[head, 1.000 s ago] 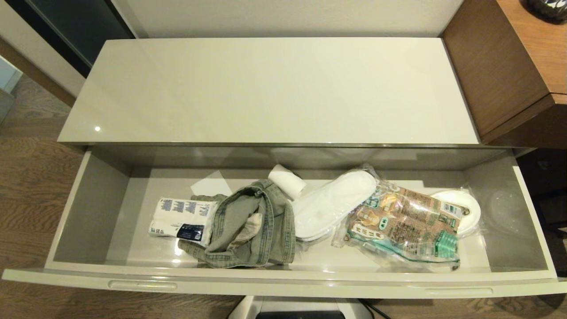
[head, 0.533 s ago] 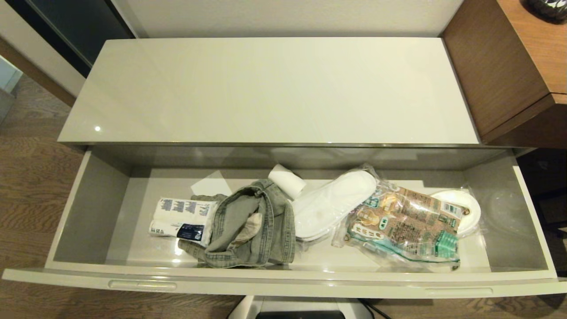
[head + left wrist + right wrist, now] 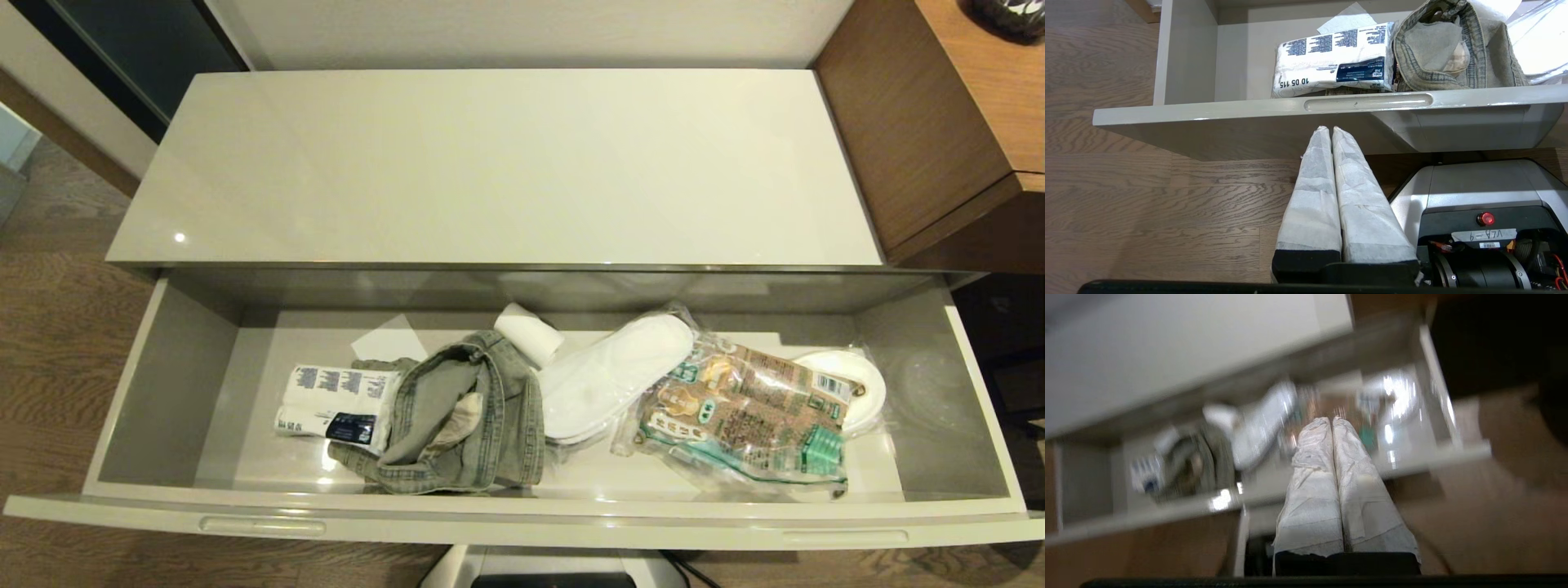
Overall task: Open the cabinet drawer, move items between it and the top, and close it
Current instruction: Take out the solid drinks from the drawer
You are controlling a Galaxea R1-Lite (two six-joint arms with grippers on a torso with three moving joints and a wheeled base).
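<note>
The drawer [image 3: 522,523] stands pulled fully out under the glossy cream cabinet top [image 3: 498,163], which carries nothing. Inside at the left lies the white pack with blue print [image 3: 335,406], also seen from the left wrist [image 3: 1331,59]. At the right lies the clear crinkly bag with brown contents [image 3: 747,416]. Neither arm shows in the head view. My left gripper [image 3: 1329,130] is shut and empty, low in front of the drawer front below its left handle recess [image 3: 1367,102]. My right gripper [image 3: 1331,421] is shut and empty, outside the drawer front, aimed toward the crinkly bag [image 3: 1327,408].
A faded denim garment [image 3: 461,416] lies beside the white pack, with white slippers in clear wrap [image 3: 608,380], a white roll [image 3: 529,335] and white plates [image 3: 849,384] further right. A brown wooden desk [image 3: 955,114] adjoins the cabinet's right. My base [image 3: 1486,212] sits under the drawer.
Nothing has moved in the head view; the drawer and its contents lie as before.
</note>
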